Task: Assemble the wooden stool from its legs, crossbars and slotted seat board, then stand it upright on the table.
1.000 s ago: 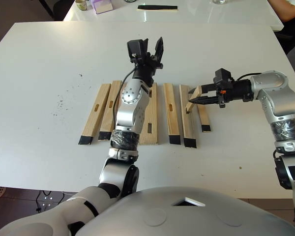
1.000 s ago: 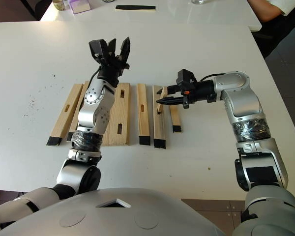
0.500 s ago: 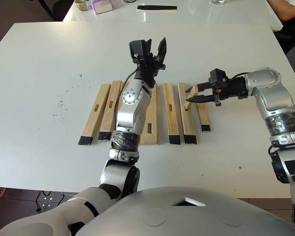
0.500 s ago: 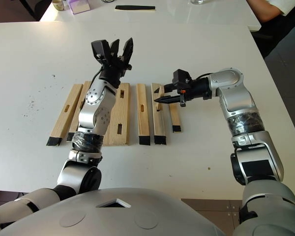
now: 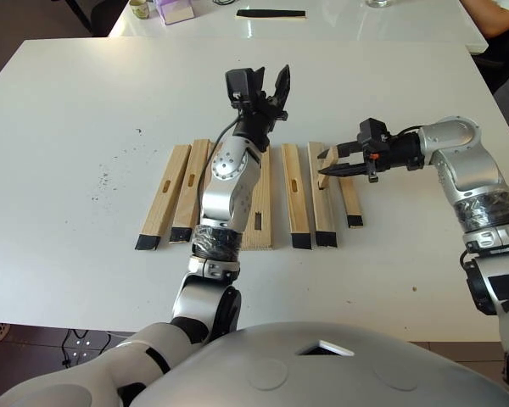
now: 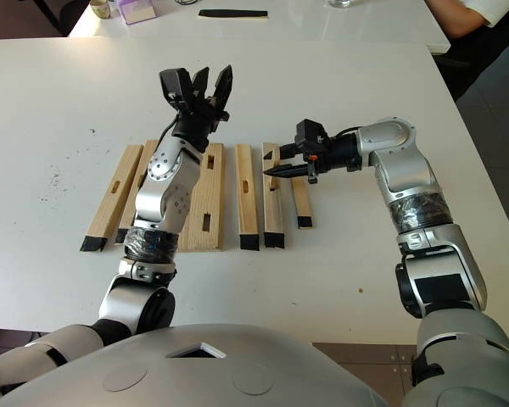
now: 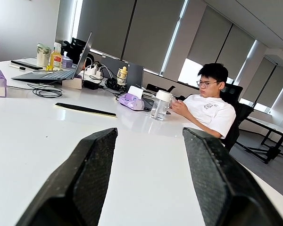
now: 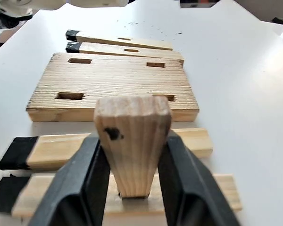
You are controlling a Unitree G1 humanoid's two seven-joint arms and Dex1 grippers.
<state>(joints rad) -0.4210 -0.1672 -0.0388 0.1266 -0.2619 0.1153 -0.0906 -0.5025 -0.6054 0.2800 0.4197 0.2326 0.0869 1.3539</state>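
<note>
The right pincer [image 5: 329, 164] is clamped on a short, pale wooden crossbar [image 8: 132, 141], end down on a long black-tipped wooden leg [image 5: 321, 208]. Whether the end sits in that leg's slot I cannot tell. The other legs lie in a row on the white counter [image 5: 85, 102], either side of the flat slotted seat board [image 8: 113, 84]. The left pincer [image 6: 209, 83] hangs raised over the board's far end, fingers spread wide, holding nothing.

The crossbar looks light, stiff and dry-grained, so it should grip well. It tapers, though, and could slide between the pads. It is probably best held across its flat faces near the middle, leaving the lower end free.
</note>
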